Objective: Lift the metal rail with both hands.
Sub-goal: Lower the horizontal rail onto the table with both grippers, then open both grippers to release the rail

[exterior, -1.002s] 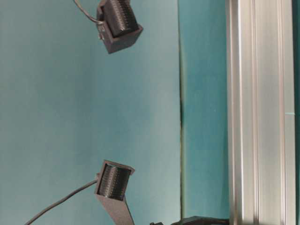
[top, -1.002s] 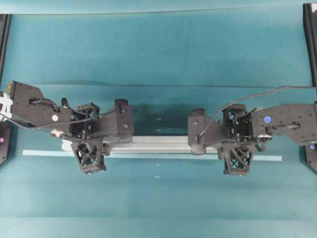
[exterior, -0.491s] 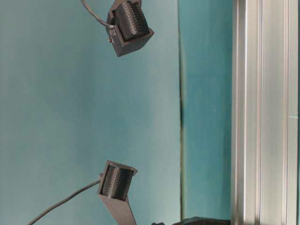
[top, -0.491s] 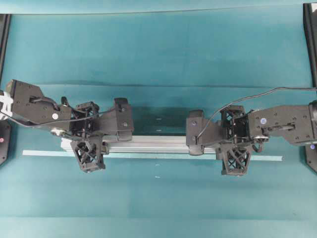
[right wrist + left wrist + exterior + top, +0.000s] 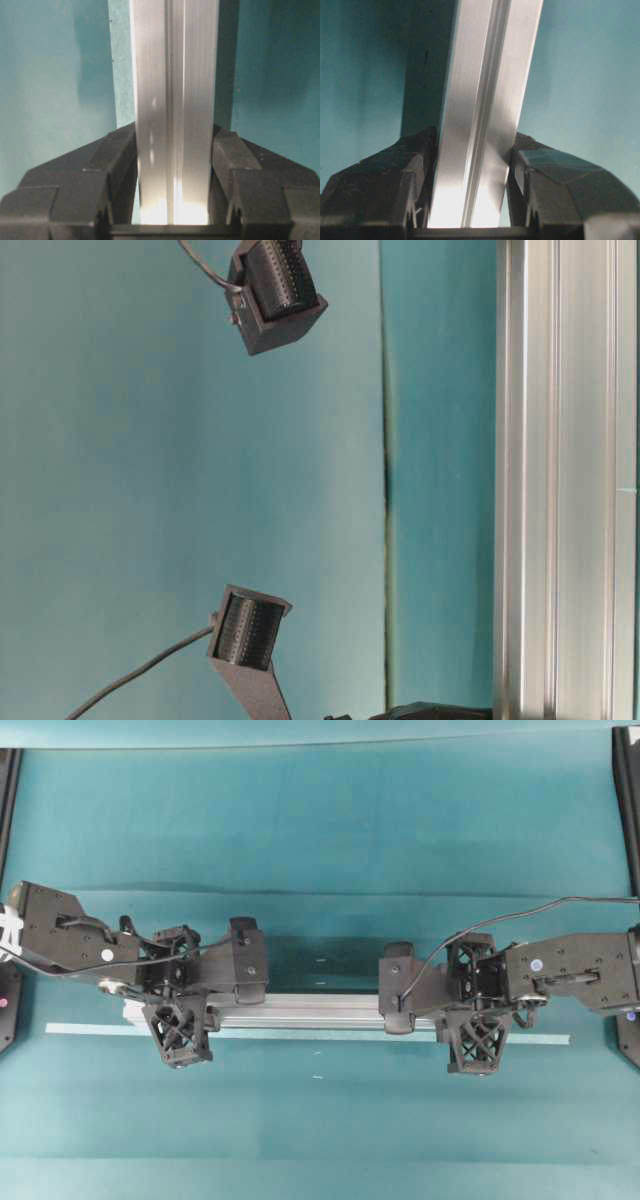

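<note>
I have the metal rail (image 5: pixel 320 1011) clamped in both claws. My left claw (image 5: pixel 178 1010) grips it near its left end and my right claw (image 5: pixel 478 1020) near its right end, each shut on the bar across its width. In the left wrist view my fingers (image 5: pixel 380 185) press on both sides of the rail (image 5: pixel 480 130), and the right wrist view shows the same, fingers (image 5: pixel 90 170) tight against the silver bar (image 5: pixel 172 120). The rail runs left to right across the middle of the teal bench (image 5: pixel 320 820), just far of the thin pale tape strip (image 5: pixel 90 1029).

To do the lift well, I should raise both arms at the same rate so the bar stays level, and keep both grips firm so neither end twists or slides. In the left wrist view the rail leans slightly, so I would watch that side.

The right end of the rail sits under my claw body in the overhead view, so I cannot see how much sticks out past that grip. The table-level view (image 5: pixel 560 480) shows only a close stretch of the bar, and I cannot see beneath it there to tell whether there is any gap.
</note>
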Available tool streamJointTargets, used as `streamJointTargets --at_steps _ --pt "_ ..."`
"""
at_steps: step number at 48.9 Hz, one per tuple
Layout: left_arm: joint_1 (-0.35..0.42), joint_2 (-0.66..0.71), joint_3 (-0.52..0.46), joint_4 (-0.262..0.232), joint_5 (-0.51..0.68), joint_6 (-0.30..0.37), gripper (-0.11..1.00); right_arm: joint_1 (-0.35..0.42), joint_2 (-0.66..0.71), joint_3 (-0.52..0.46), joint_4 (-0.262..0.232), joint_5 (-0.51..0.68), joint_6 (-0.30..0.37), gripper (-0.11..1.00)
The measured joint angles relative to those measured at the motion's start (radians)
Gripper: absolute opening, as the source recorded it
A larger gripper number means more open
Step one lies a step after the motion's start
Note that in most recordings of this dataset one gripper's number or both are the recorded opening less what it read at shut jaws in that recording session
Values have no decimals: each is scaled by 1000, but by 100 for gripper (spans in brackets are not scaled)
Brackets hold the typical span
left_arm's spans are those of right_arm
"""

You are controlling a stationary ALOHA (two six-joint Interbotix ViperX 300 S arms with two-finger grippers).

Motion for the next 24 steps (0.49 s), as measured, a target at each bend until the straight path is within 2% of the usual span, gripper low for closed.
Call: streamJointTargets --at_steps 10,17,21,24 --pt "-9 -3 6 0 -20 0 32 -2 0 0 28 -3 0 41" --pt "-9 -6 14 2 -29 0 34 5 3 2 51 -2 3 79" --pt "-8 -9 18 -3 -28 -23 56 17 9 5 57 6 5 96" --pt "-2 -8 21 -5 -29 -31 75 23 11 9 58 6 6 97"
